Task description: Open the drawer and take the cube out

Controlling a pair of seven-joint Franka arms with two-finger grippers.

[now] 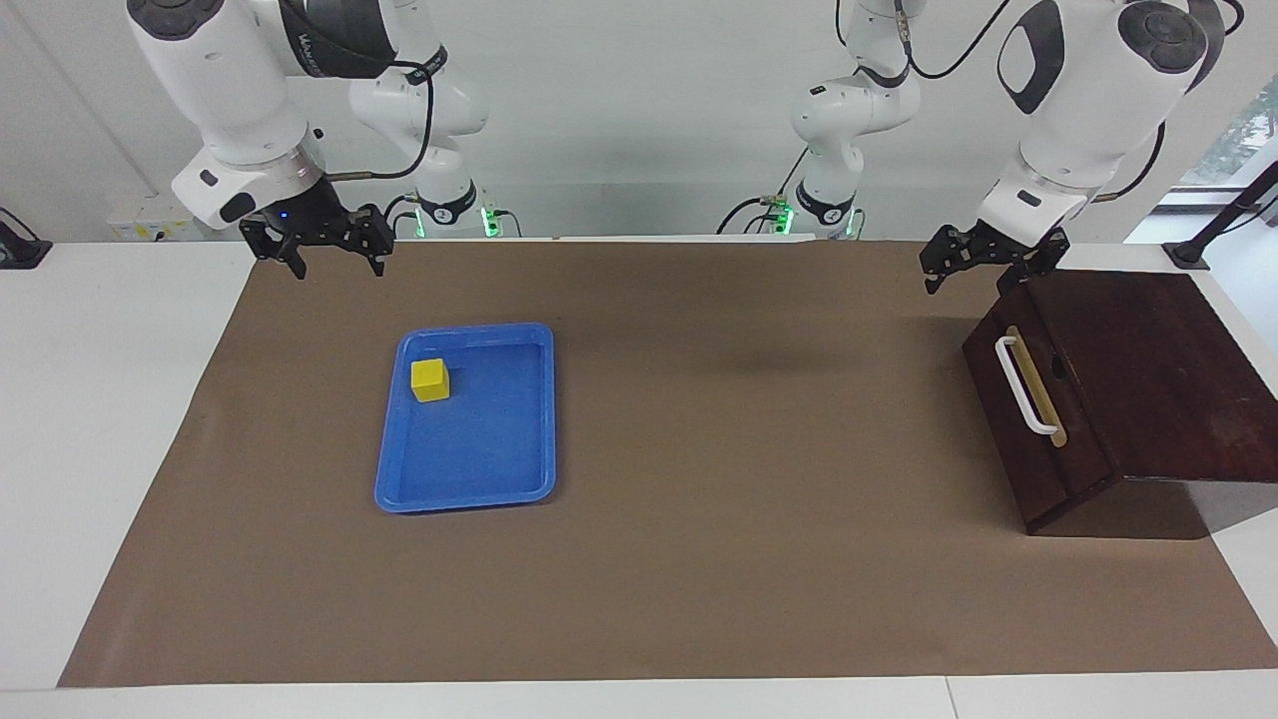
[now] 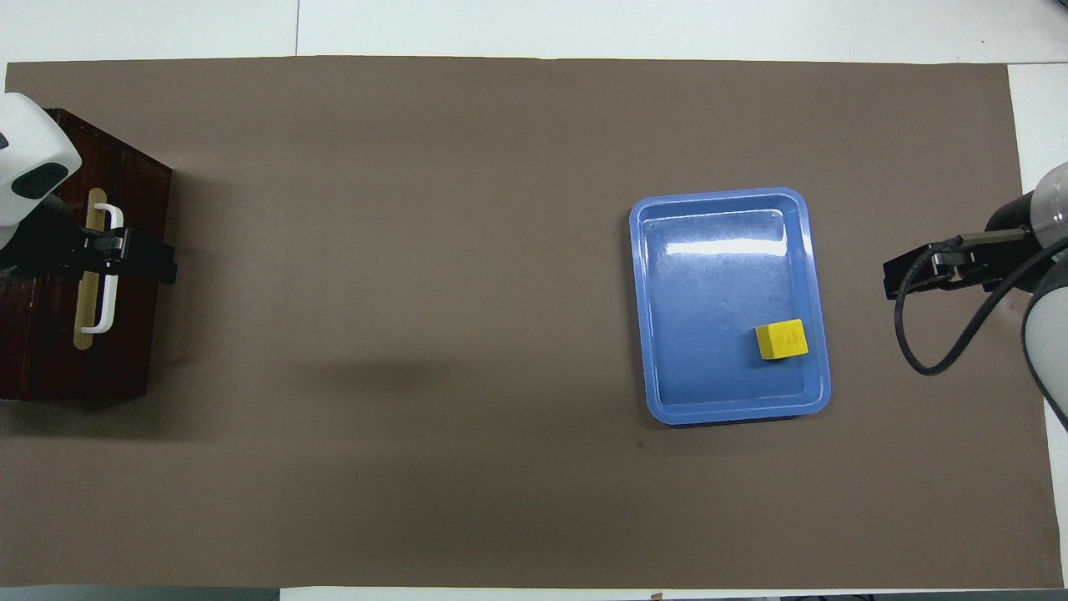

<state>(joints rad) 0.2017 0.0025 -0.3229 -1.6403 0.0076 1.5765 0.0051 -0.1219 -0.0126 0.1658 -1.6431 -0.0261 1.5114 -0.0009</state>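
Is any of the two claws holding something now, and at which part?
Nothing is held. The right claw hangs open above the mat, near the blue tray where the cube lies. The left claw hangs open beside the drawer.

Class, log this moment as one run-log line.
cube: in blue tray | drawer: shut | right hand: open, raised, empty | left hand: open, empty, by drawer box
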